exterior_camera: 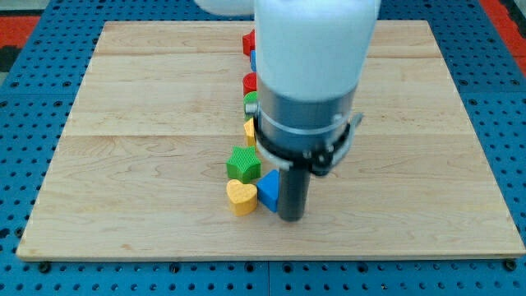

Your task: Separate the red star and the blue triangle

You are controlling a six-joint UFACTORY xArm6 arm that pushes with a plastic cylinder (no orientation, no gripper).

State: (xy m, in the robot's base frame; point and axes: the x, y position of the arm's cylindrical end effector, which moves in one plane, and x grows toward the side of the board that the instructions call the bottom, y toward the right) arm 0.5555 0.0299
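My tip (292, 217) rests on the wooden board (148, 123), touching the right side of a blue block (268, 191) that looks like a triangle. A yellow heart (241, 197) sits against that block's left, and a green star (243, 163) lies just above them. Near the view's top, a red block (247, 41) peeks out from behind the arm with another blue block (253, 60) just below it. Both are mostly hidden, so I cannot tell their shapes.
A second red block (250, 82), a green block (251, 100) and a yellow block (249, 129) line up down the arm's left edge, each partly hidden. The arm's white body (316, 57) covers the board's middle. A blue pegboard (33, 99) surrounds the board.
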